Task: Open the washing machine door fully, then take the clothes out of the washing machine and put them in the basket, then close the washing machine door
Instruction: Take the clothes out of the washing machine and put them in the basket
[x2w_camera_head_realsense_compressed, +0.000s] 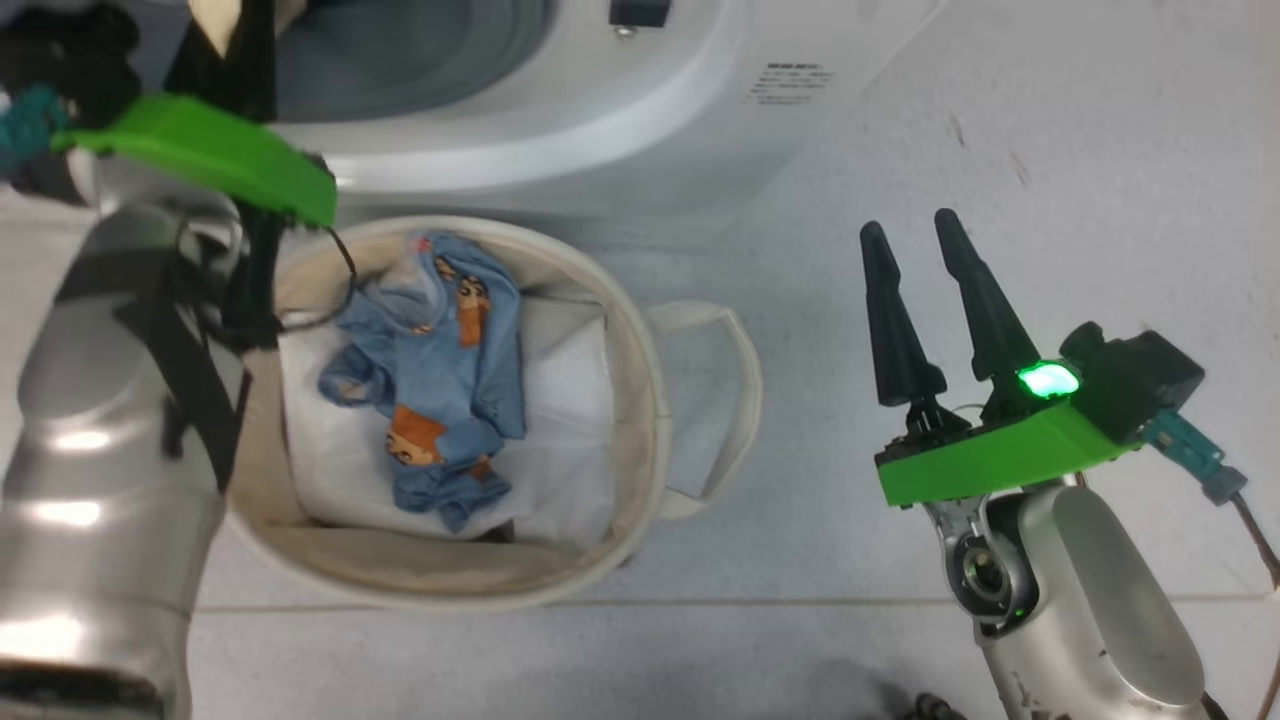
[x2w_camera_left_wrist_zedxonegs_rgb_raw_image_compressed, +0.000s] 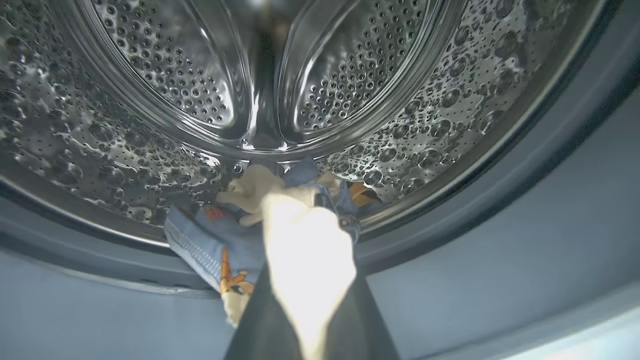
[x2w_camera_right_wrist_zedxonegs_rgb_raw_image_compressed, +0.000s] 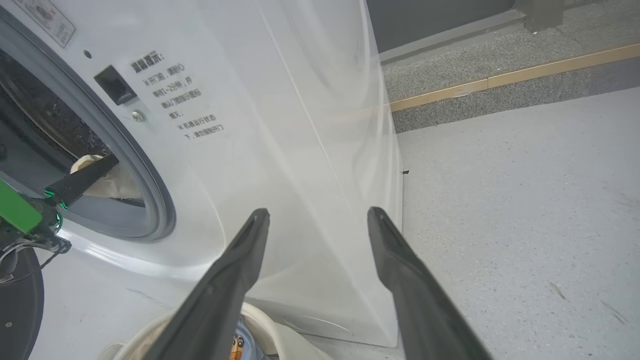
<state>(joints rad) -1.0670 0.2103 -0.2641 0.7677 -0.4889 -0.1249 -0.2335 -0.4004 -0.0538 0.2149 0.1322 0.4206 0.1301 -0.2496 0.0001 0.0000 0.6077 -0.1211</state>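
Inside the drum: the left tool (x2w_camera_left_wrist_zedxonegs_rgb_raw_image_compressed: 305, 225) reaches through the mouth of the washing machine (x2w_camera_head_realsense_compressed: 640, 130), its two dark fingers pressed onto a pale fold of the held garment (x2w_camera_left_wrist_zedxonegs_rgb_raw_image_compressed: 210, 245), which is light blue with orange-brown figures.
Garment position: the held garment lies at the bottom front of the steel drum (x2w_camera_left_wrist_zedxonegs_rgb_raw_image_compressed: 150, 75) and spills over the grey seal (x2w_camera_right_wrist_zedxonegs_rgb_raw_image_compressed: 150, 200).
Garment axis: its length runs from the drum floor out toward the wrist camera, roughly along the fingers. The loose blue end hangs down over the lip.
Before the machine: the basket (x2w_camera_head_realsense_compressed: 648, 420) stands upright, mouth up, just in front of the washing machine. One loop handle (x2w_camera_head_realsense_compressed: 745, 400) points to the robot's right.
Basket contents: a blue garment (x2w_camera_head_realsense_compressed: 450, 380) lies crumpled on a plain white sheet (x2w_camera_head_realsense_compressed: 570, 420), its long axis running from the machine-side rim toward the robot.
Idle side: the right tool (x2w_camera_head_realsense_compressed: 908, 228) has its fingers spread and holds nothing. It hovers above the floor (x2w_camera_head_realsense_compressed: 800, 600) to the right of the basket, tips toward the machine.
Door step: the mouth is unobstructed, so I judge the washing machine door opened (how wide it stands I cannot tell).
Done so far: the door is open and one garment is in the basket.
Left to do: lift the held garment clear of the seal, carry it over the basket and release it. Then check the drum for more (no other cloth is apparent from this angle) and close the door.
Stage: by my estimate, past midway through the unloading.
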